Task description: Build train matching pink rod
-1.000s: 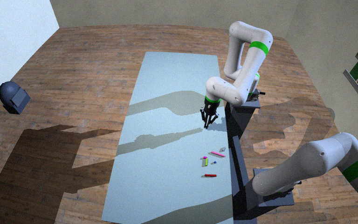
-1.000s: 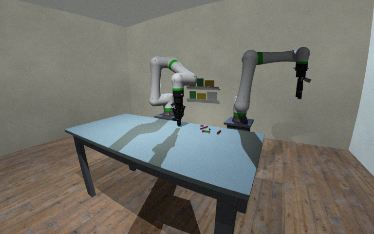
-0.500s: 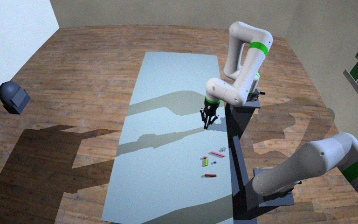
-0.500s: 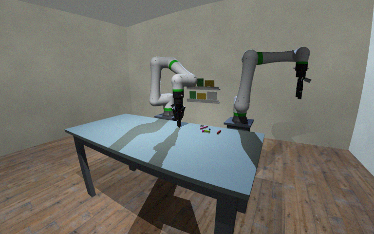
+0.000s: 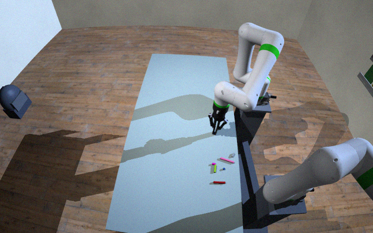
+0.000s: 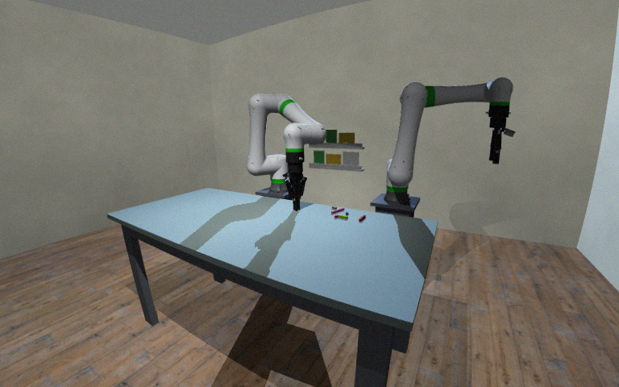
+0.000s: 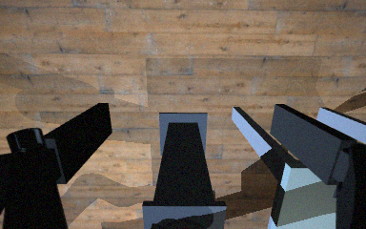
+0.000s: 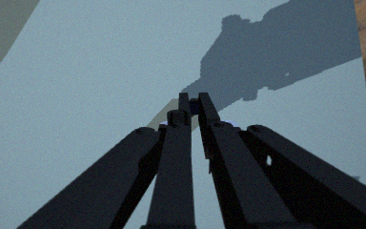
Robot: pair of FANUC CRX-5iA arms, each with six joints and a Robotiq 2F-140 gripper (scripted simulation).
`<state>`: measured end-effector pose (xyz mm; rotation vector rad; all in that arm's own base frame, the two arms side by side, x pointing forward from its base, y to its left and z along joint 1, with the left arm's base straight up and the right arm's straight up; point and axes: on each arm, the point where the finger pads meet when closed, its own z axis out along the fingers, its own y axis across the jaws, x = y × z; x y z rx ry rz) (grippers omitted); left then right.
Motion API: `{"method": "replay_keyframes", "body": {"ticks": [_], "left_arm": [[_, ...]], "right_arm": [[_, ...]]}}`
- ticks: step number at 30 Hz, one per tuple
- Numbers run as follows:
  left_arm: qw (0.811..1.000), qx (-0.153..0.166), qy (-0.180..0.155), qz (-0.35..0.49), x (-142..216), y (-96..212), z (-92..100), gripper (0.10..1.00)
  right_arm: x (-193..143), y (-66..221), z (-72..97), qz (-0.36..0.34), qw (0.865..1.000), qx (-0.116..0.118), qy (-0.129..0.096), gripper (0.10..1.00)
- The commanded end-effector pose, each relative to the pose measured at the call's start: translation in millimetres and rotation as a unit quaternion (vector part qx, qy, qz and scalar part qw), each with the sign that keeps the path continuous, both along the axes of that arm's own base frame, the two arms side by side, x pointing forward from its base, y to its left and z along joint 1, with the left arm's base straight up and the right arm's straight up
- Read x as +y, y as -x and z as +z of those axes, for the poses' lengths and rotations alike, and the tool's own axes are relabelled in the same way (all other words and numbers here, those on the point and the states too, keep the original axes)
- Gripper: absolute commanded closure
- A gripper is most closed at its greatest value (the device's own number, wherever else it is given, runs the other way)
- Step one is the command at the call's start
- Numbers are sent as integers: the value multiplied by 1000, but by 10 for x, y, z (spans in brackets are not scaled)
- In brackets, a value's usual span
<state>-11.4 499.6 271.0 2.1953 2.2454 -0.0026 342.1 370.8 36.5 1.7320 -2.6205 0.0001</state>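
Close to the other rods, at the robots' edge of the table (image 5: 176, 76) (image 6: 182, 214), the pink rod (image 5: 227, 160) (image 6: 338, 210) lies flat and slanting; I think it should stay there as the measure. Close by its one end is the grey rod (image 5: 232, 155) (image 6: 334, 208), and not far the blue rod (image 5: 224, 169) (image 6: 346, 213) and the lime rod (image 5: 214, 168) (image 6: 342, 217). These three would make the right length, so they seem a good choice, but they are not in line. The magenta rod (image 5: 213, 163) (image 6: 336, 216) is at the lime one's end, touching or almost; it may stand in the way and could make a wrong train. The red rod (image 5: 219, 182) (image 6: 362, 218) lies farther off, and it leaves room.

Farther along, the right gripper (image 5: 214, 133) (image 6: 297, 209) (image 8: 193, 107) points down, low near the table, away from the rods. Its fingers are nearly together, with something dark in the narrow gap; I cannot tell if this is a held rod or only gripper parts. Perhaps this spot is chosen for free building space. The left gripper (image 6: 496, 160) (image 7: 191, 118) is spread wide and empty, beyond the table over the floor, so it does not obstruct.
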Motion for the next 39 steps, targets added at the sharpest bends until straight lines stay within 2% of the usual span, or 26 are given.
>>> {"method": "replay_keyframes", "body": {"ticks": [1,27,39], "left_arm": [[1000,0,-1,0,3,-2,10,98],[1000,0,-1,0,3,-2,10,98],[1000,0,-1,0,3,-2,10,98]], "right_arm": [[4,-4,8,0,1000,-1,-1,974],[4,-4,8,0,1000,-1,-1,974],[4,-4,8,0,1000,-1,-1,888]]}}
